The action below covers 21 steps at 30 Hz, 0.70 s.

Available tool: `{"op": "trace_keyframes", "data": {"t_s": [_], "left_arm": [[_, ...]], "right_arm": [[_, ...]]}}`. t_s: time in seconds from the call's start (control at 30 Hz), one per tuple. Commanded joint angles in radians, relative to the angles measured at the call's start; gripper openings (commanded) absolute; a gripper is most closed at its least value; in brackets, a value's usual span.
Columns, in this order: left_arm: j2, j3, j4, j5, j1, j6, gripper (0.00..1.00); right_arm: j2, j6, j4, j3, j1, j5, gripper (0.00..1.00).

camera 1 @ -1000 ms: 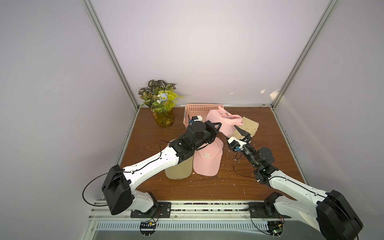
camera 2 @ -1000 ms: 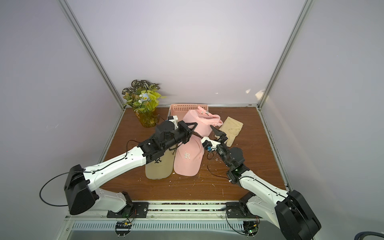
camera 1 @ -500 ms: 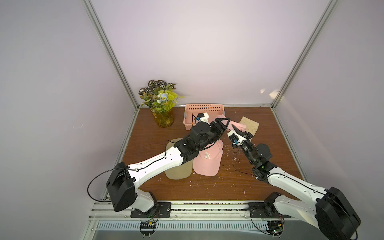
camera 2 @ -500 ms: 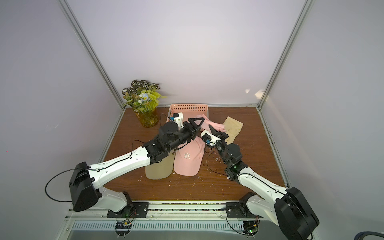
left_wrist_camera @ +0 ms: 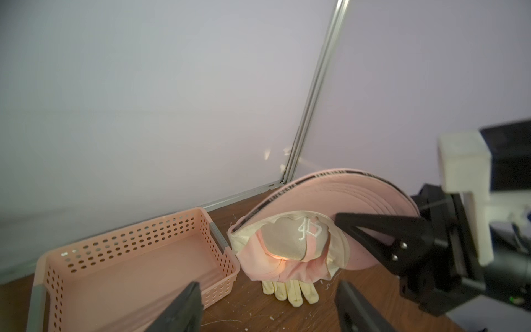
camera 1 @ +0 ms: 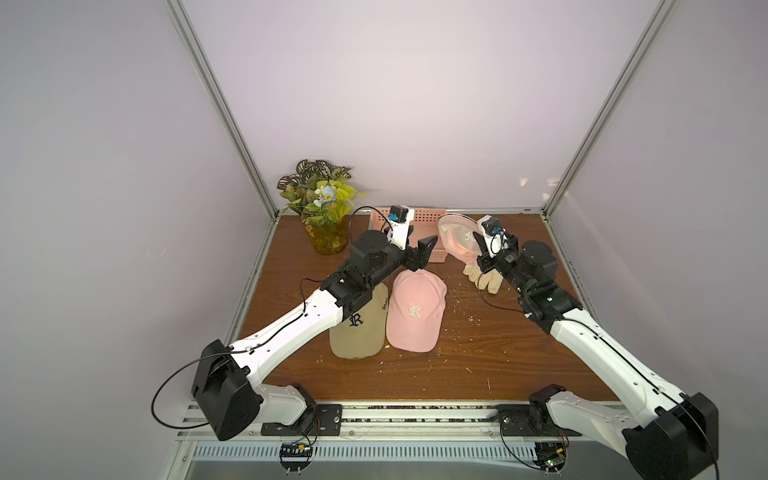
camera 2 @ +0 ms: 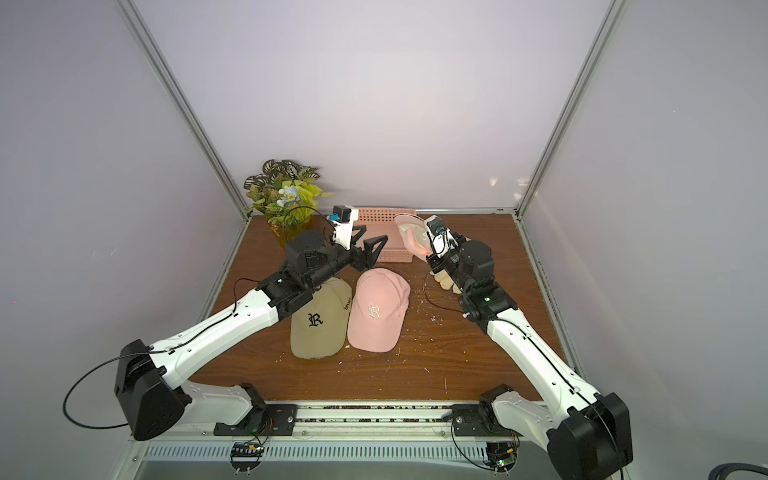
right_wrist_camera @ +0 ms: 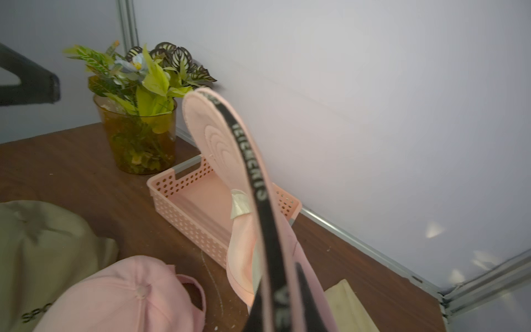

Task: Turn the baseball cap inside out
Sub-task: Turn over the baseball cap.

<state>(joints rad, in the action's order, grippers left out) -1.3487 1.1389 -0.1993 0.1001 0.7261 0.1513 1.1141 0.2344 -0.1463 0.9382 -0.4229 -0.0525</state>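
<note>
Pinching the brim of the pink baseball cap [left_wrist_camera: 321, 230], the right gripper [camera 1: 478, 245] holds it lifted at the far right, above pale gloves [camera 1: 482, 279]. Just left, the left gripper [camera 2: 370, 245] hangs empty, fingers wide, by the pink basket [left_wrist_camera: 138, 258].

Table [camera 1: 478, 357]: wood-grain board, dark brown, low sheen, dusted with pale specks. Held baseball cap [left_wrist_camera: 290, 244]: soft matt pink cloth, cream lining showing, stitched brim, black printed tape along brim edge. Pink cap [camera 1: 415, 316] and beige cap [camera 1: 357, 332], lying flat: matt cloth, embroidered emblems. Basket [camera 1: 432, 216] at 12 o'clock: perforated pink plastic, smooth. Vase [right_wrist_camera: 138, 138] at 11 o'clock: amber, translucent, glossy. Gloves [left_wrist_camera: 290, 290]: cream cloth. Frame posts [camera 1: 224, 112]: brushed metal.
</note>
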Motion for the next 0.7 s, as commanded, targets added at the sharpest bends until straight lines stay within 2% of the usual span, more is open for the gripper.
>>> {"op": "trace_keyframes", "data": {"t_s": [0.0,0.2,0.27,0.43,0.5,0.6,0.67], "left_arm": [[-0.011,0.005,0.104,0.090,-0.001,-0.331,0.66],[-0.044,0.011,0.107,0.040,-0.015,-0.340,0.57],[-0.034,-0.004,0.077,0.051,-0.019,-0.333,0.56],[-0.024,-0.012,0.061,0.110,-0.021,-0.356,0.43],[-0.021,-0.017,0.058,0.100,-0.022,-0.352,0.43],[-0.013,-0.023,0.046,0.047,-0.027,-0.337,0.53],[-0.002,-0.035,0.017,-0.036,-0.030,-0.308,0.55]], "right_arm": [[-0.002,-0.095,0.144,0.093,0.009,-0.204,0.00],[-0.014,-0.086,0.241,0.161,0.010,-0.365,0.00],[-0.018,-0.086,0.262,0.175,0.010,-0.399,0.00],[-0.021,-0.071,0.319,0.214,0.010,-0.480,0.00],[-0.019,-0.059,0.350,0.231,0.010,-0.500,0.00],[-0.019,-0.053,0.370,0.241,0.010,-0.489,0.00],[-0.016,-0.054,0.381,0.245,0.010,-0.475,0.00]]}}
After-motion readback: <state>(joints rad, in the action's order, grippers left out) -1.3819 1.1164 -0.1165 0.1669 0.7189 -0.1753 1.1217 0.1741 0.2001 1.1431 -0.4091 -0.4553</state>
